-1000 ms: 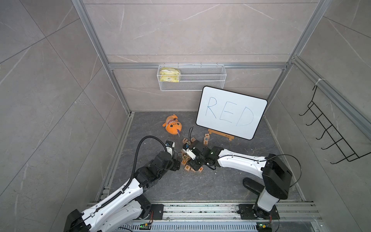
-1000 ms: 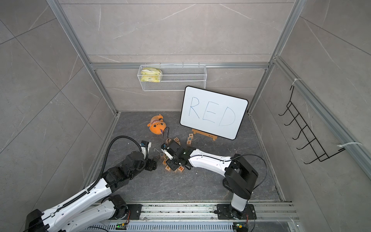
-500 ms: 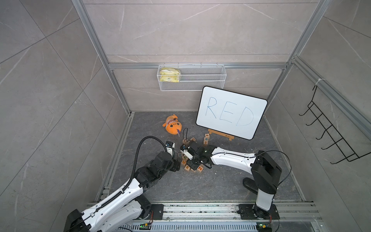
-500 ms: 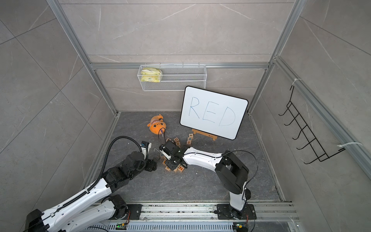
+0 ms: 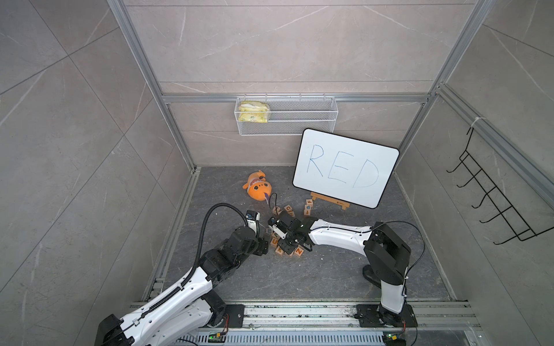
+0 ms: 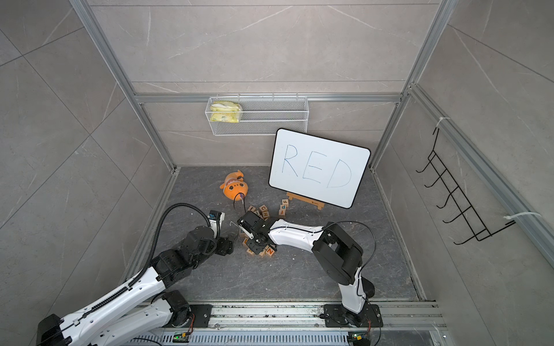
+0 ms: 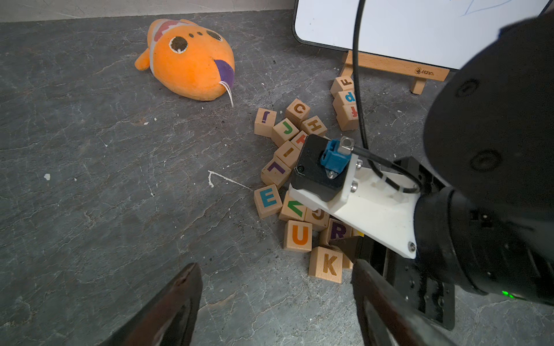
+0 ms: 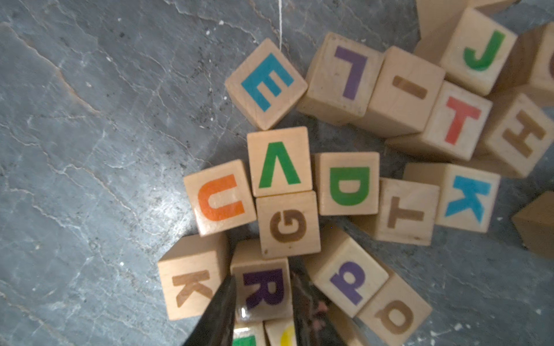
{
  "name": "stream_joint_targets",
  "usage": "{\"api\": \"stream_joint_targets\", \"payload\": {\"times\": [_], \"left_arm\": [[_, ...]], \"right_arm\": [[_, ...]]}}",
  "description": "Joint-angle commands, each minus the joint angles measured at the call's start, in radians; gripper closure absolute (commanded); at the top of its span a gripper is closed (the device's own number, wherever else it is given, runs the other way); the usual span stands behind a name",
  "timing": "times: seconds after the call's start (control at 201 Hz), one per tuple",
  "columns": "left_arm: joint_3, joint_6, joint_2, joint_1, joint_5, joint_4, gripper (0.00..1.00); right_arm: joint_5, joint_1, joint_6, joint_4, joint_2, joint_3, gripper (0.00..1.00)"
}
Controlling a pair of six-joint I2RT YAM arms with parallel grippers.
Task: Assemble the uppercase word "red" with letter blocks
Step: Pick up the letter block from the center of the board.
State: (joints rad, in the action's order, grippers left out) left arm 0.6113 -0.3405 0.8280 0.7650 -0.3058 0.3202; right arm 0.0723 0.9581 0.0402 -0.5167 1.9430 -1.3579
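Note:
In the right wrist view my right gripper [image 8: 263, 283] is part open around the block with the dark purple R [image 8: 263, 289], one finger on each side of it. That R block [image 7: 338, 231] sits in the pile between a brown K and a purple q. The green D block [image 8: 349, 185] lies just beyond, next to a green V. A block with a blue E [image 8: 266, 82] rests at the pile's edge, also seen as the E block [image 7: 267, 200]. My left gripper [image 7: 275, 266] hangs open over bare floor beside the pile [image 5: 284, 239], holding nothing.
Several other letter blocks (U, G, K, T, L, J, H) crowd the R. A small stack of blocks [image 5: 308, 207] stands near the wooden easel holding the whiteboard [image 5: 344, 167]. An orange plush fish [image 5: 257, 188] lies behind the pile. A wire basket [image 5: 286, 115] hangs on the back wall.
My right gripper has come down to the R block and narrowed, and its arm has swung its base link left. The left gripper has opened slightly wider; its arm has stayed put.

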Motion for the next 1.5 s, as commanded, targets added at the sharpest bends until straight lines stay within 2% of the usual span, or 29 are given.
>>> {"api": "stream_joint_targets", "payload": {"times": [0.0,0.348,0.866,1.2,1.493], "left_arm": [[0.044,0.012,-0.011,-0.003,-0.010,0.004,0.18],[0.045,0.009,-0.014,-0.003,-0.019,0.010,0.18],[0.042,0.005,-0.022,-0.003,-0.015,0.008,0.19],[0.041,0.003,-0.024,-0.003,-0.015,0.005,0.18],[0.036,0.004,-0.029,-0.003,-0.024,0.003,0.19]], "right_arm": [[0.023,-0.001,-0.001,-0.032,0.026,-0.025,0.68],[0.035,-0.001,0.005,-0.060,0.051,-0.046,0.61],[0.026,-0.001,0.014,-0.072,0.077,-0.057,0.61],[0.050,-0.002,0.018,-0.075,0.068,-0.050,0.54],[0.031,-0.002,0.018,-0.087,0.087,-0.055,0.58]]}}
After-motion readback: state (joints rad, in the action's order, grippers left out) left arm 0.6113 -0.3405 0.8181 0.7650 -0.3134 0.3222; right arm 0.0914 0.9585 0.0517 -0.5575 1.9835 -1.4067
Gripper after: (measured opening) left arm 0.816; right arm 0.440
